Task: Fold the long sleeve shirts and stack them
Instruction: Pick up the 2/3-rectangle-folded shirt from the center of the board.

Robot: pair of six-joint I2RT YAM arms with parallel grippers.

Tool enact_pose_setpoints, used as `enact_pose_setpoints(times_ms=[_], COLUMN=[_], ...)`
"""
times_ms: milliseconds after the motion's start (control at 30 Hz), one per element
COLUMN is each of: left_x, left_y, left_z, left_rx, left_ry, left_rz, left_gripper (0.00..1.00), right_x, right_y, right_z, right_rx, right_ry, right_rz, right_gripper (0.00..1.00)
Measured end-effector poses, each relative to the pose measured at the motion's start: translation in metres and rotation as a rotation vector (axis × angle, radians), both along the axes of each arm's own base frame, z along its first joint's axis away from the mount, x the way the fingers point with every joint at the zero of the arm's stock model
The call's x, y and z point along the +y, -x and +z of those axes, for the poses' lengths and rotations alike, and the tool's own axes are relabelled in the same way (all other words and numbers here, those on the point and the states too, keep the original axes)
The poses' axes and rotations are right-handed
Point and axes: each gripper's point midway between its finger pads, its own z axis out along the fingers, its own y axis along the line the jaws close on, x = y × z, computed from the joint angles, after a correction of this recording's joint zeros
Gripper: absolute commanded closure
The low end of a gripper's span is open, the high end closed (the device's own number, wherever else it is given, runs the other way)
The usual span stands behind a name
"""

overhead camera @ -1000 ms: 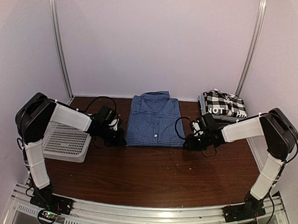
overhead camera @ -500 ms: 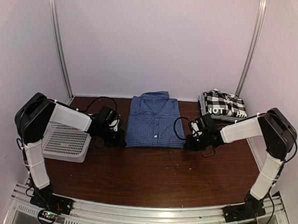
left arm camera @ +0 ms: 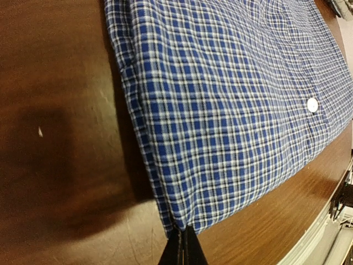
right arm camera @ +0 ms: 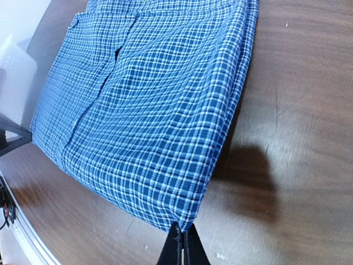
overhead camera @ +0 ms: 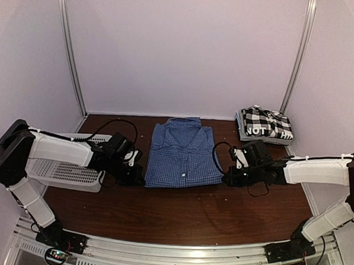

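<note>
The blue fine-checked shirt [overhead camera: 180, 154] lies folded in the middle of the table, collar toward the back wall. My left gripper [overhead camera: 140, 179] is shut on its near left corner [left arm camera: 182, 225]. My right gripper [overhead camera: 224, 179] is shut on its near right corner [right arm camera: 182, 223]. Both corners are lifted a little off the wood, along with the near edge between them. A white button [left arm camera: 312, 104] shows on the front. The black-and-white checked shirt [overhead camera: 265, 124] with white lettering sits folded at the back right corner.
A white mesh basket [overhead camera: 62, 168] stands at the left, partly behind the left arm. Metal frame posts [overhead camera: 71, 50] rise at the back corners. A rail [overhead camera: 171, 251] runs along the near edge of the brown table [overhead camera: 184, 216].
Both arms have risen a little and drawn the blue shirt's near edge toward the front. The right gripper has closed on its corner.
</note>
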Motion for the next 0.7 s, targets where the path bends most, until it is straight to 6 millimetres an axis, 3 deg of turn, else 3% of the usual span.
enact_pose_setpoints(times_ms=[200,367,567,667,700], left_x=[0.006,0.008,0.012,0.010,0.007], left_y=[0.051,0.071,0.083,0.080,0.075], left_z=[0.000,0.026,0.048,0.067,0.082], left_rx=[0.021,-0.018,-0.032,-0.041,-0.060], left_ry=[-0.028,-0.003,0.001,-0.007,-0.002], left_rz=[-0.038,-0.046,-0.059,-0.067,-0.071], left_gripper=[1.00,1.00,1.00,1.00,1.00], right_x=[-0.002,0.000,0.004,0.008,0.012], right_y=[0.053,0.082,0.100,0.094,0.087], right_z=[0.001,0.019,0.038,0.070,0.090], right_rx=[0.033,0.029,0.039,0.008,-0.016], right_ry=[-0.009,-0.057,-0.044,-0.058,-0.075], right_rz=[0.025,0.030,0.042,0.029,0.018], right_gripper=[1.00,1.00,1.00,1.00,1.00])
